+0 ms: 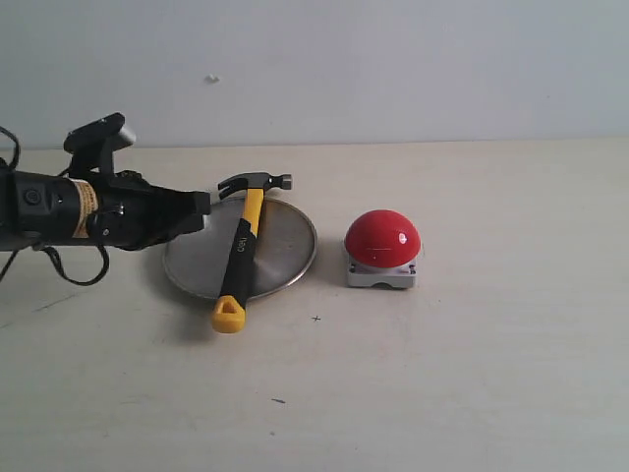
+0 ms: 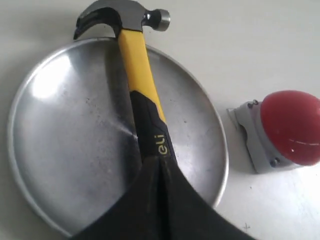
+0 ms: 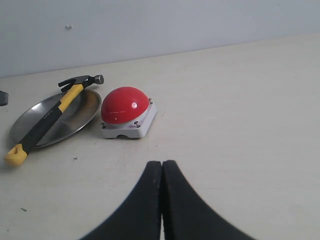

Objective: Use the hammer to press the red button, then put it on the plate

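I see the hammer (image 1: 243, 241) lying across the steel plate (image 1: 197, 258), toward the worktop's (image 1: 472, 374) far edge. Its dark head overhangs the far rim and its yellow loop the near one. The red button (image 1: 382, 238) sits just beside. Both pincers, left (image 2: 160, 162) and right (image 3: 161, 165), are closed and empty.

Right gripper (image 3: 161, 165): both fingers (image 3: 142, 210) pressed flat together, nothing between them, hanging over the table (image 3: 240, 115). Red button (image 3: 124, 102) sits ahead of it, well apart. Glossy dome on a pale grey base (image 3: 127, 129) with screw heads at the corners. Plate (image 3: 86, 109) is just beside the button, rim near the base; can't tell if touching. Hammer (image 3: 52, 114) lies across the plate. Its dark head overhangs the rim on the side away from the gripper, near the button's far edge. Yellow looped end overhangs the opposite rim and rests on the table, farther from the button than the plate. Plain pale wall (image 3: 175, 20) behind the button.
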You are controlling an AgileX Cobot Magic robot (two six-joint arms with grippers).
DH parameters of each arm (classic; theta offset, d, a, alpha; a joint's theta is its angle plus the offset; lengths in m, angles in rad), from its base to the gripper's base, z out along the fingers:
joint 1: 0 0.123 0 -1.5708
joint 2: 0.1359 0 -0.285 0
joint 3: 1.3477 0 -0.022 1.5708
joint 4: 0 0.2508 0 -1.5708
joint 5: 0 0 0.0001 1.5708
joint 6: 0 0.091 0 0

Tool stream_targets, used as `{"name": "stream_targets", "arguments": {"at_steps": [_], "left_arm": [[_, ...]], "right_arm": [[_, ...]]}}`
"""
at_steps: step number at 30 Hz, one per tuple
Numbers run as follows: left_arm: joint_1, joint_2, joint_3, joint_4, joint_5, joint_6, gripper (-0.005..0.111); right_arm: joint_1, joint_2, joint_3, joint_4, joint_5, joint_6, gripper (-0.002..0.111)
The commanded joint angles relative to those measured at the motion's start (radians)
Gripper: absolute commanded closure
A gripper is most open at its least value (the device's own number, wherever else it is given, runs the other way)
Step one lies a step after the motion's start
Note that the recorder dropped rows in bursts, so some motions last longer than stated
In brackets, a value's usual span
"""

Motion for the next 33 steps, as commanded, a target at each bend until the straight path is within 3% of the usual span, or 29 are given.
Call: {"name": "stream_targets", "arguments": {"at_steps": [1, 4, 7, 10, 12, 16, 27, 33], "left_arm": [[0.002, -0.232, 0.154, -0.135, 0.055, 0.167, 0.107], [0.002, -0.447, 0.298, -0.414, 0.034, 0.431, 0.107], [0.002, -0.664, 0.448, -0.595, -0.022, 0.633, 0.107], [0.002, -0.812, 0.538, -0.685, -0.024, 0.761, 0.107], [0.002, -0.959, 0.612, -0.875, -0.004, 0.966, 0.107], [0.002, -1.125, 0.669, -1.044, 0.005, 1.146, 0.107], [0.008, -1.332, 0.695, -1.049, 0.122, 1.168, 0.107], [0.136, -1.434, 0.785, -1.049, 0.093, 1.092, 0.107]], "right_arm": [[0.002, -0.006, 0.007, 0.0, -0.005, -0.008, 0.108], [0.002, -0.006, 0.007, 0.0, -0.005, -0.008, 0.108], [0.002, -0.006, 0.007, 0.0, -0.005, -0.008, 0.108], [0.002, -0.006, 0.007, 0.0, -0.005, -0.008, 0.108], [0.002, -0.006, 0.007, 0.0, -0.005, -0.008, 0.108], [0.002, -0.006, 0.007, 0.0, -0.005, -0.008, 0.108], [0.002, -0.006, 0.007, 0.0, -0.005, -0.008, 0.108], [0.002, -0.006, 0.007, 0.0, -0.005, -0.008, 0.108]]}}
